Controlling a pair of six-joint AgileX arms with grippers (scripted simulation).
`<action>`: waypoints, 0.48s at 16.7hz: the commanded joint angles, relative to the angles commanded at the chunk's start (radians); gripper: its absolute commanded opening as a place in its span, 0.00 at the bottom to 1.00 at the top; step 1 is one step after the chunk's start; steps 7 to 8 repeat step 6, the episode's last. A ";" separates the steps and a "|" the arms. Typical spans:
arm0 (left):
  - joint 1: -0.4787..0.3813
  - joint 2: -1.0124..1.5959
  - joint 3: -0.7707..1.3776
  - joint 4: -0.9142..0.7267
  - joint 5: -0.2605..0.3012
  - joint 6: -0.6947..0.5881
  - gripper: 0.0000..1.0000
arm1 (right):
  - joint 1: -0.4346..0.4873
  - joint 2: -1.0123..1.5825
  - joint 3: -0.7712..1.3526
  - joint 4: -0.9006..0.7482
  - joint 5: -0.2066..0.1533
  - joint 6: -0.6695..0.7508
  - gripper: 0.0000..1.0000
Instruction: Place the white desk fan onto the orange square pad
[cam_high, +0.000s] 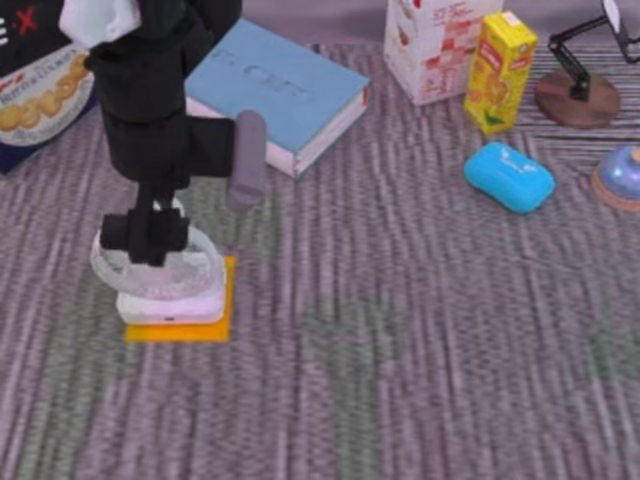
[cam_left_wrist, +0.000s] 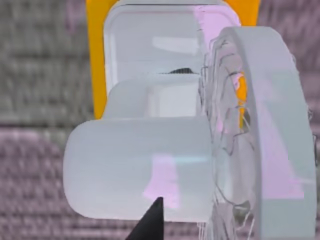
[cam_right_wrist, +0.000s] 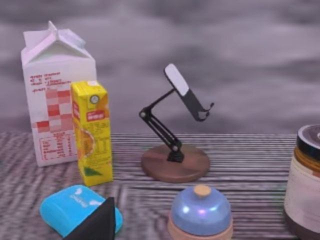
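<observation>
The white desk fan (cam_high: 170, 285) stands upright with its rectangular base on the orange square pad (cam_high: 225, 320) at the table's left; orange shows along the pad's right and front edges. My left gripper (cam_high: 150, 240) reaches straight down onto the fan's round head and rear motor bulge, shut on it. In the left wrist view the fan (cam_left_wrist: 150, 165) fills the picture, with the pad (cam_left_wrist: 95, 60) beneath its base and one dark fingertip (cam_left_wrist: 154, 220) against the motor bulge. My right gripper (cam_right_wrist: 142, 227) is parked at the far right, out of the top view.
A blue book (cam_high: 275, 90) lies behind the fan and a biscuit box (cam_high: 40, 100) at the back left. At the back right are a milk carton (cam_high: 435, 45), a yellow juice box (cam_high: 498, 70), a phone stand (cam_high: 578, 95), a blue soap case (cam_high: 508, 176) and a bell (cam_high: 620, 178).
</observation>
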 joint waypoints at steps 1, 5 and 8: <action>0.000 0.000 0.000 0.000 0.000 0.000 1.00 | 0.000 0.000 0.000 0.000 0.000 0.000 1.00; 0.000 0.000 0.000 0.000 0.000 0.000 1.00 | 0.000 0.000 0.000 0.000 0.000 0.000 1.00; 0.000 0.000 0.000 0.000 0.000 0.000 1.00 | 0.000 0.000 0.000 0.000 0.000 0.000 1.00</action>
